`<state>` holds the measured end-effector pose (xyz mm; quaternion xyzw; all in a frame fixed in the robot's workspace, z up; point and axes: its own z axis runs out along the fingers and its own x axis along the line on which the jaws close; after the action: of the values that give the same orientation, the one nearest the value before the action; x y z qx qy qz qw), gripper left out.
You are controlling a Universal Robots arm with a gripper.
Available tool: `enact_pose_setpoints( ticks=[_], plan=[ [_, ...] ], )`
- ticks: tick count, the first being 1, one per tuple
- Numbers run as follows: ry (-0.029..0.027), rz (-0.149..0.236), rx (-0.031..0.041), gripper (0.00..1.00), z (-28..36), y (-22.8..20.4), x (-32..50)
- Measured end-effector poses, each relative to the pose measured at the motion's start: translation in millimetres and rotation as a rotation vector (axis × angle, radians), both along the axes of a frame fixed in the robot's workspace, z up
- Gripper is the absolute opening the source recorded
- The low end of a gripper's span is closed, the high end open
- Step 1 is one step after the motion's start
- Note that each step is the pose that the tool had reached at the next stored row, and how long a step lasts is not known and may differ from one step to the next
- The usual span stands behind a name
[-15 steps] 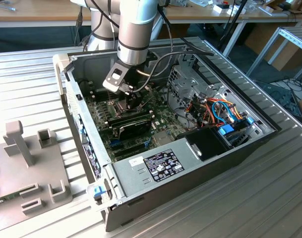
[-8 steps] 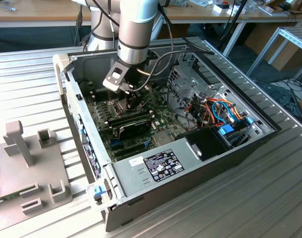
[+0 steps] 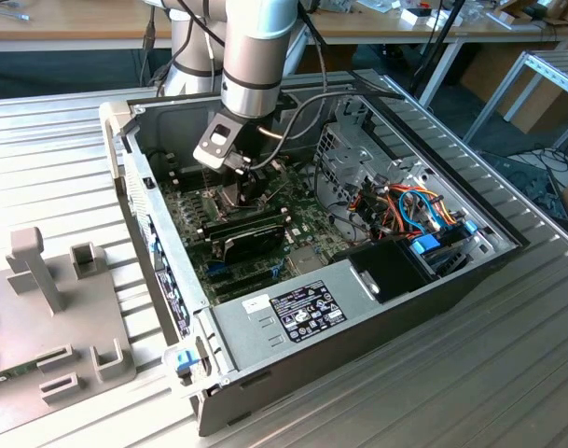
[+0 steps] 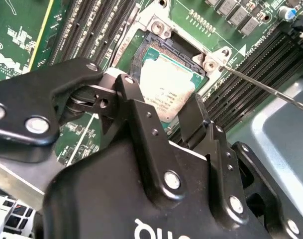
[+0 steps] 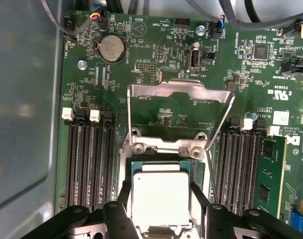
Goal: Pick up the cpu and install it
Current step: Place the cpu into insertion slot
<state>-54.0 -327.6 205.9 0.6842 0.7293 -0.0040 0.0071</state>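
The tool (image 5: 158, 185) hangs low inside the open case (image 3: 265, 322) on the bench (image 3: 507, 373), straddling the cpu (image 5: 160, 201). The cpu lies unseated over its socket on the green board (image 5: 156, 50), silver top up. The hinged frame (image 5: 181, 92) is swung open just beyond it, and memory slots (image 5: 89, 164) run along both sides. Whether the tool pinches the cpu or stands just clear of its edges cannot be told.

Cpu (image 5: 158, 199) lay unseated over the socket (image 4: 158, 42), memory slots (image 5: 89, 164) flanked both sides, motherboard (image 5: 156, 59) sat inside the case (image 3: 377, 350).
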Motion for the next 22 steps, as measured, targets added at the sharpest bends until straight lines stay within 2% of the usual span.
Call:
enact_pose_setpoints(
  ticks=[3, 9, 22],
  plan=[
    [-0.0002, 0.000, 0.0003, 0.55, 2.1, 0.1, 0.1],
    [0.0001, -0.082, -0.0001, 0.55, 2.3, 0.0, 0.0],
    [0.0001, -0.083, -0.0001, 0.55, -1.5, -0.1, -0.3]
  ],
)
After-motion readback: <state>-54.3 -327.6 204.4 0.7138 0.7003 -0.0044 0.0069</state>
